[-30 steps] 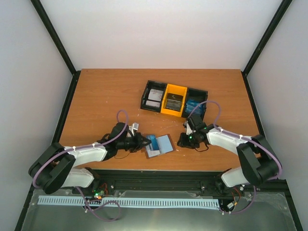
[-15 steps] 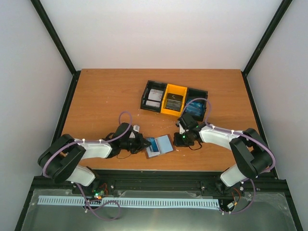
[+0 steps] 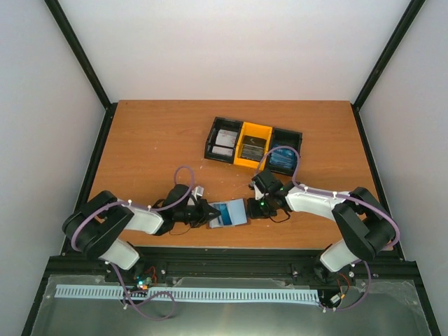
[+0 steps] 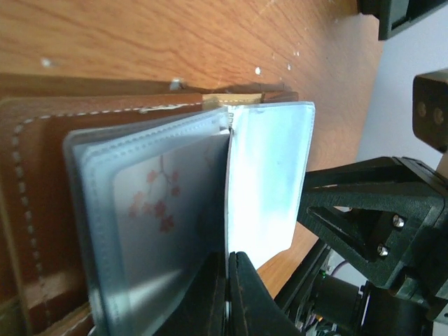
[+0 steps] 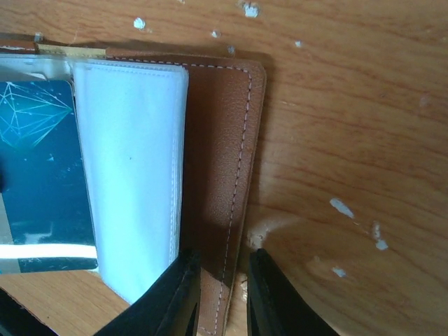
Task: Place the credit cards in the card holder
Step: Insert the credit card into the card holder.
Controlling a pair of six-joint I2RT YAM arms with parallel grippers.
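Note:
The brown card holder (image 3: 229, 213) lies open near the table's front edge, its pale blue-grey pockets up. My left gripper (image 3: 208, 212) is at its left side, shut on the edge of one pale pocket leaf (image 4: 266, 189) and holding it upright. A card with pink blossoms (image 4: 157, 210) sits in a pocket beside it. My right gripper (image 3: 254, 207) is at the holder's right edge. Its jaws stand slightly apart, straddling the brown cover's stitched edge (image 5: 234, 182). A dark blue card (image 5: 35, 161) shows in a left pocket. More credit cards lie in the tray.
A three-compartment tray (image 3: 241, 129) stands behind the holder, black with a yellow middle: whitish cards (image 3: 225, 142) on the left, dark cards (image 3: 253, 148) in the middle, blue cards (image 3: 283, 157) on the right. The two grippers are close, facing each other across the holder.
My right gripper has moved left up to the holder's right edge. My left gripper has moved down, still pinching the pocket leaf. The holder has stayed roughly where it was.

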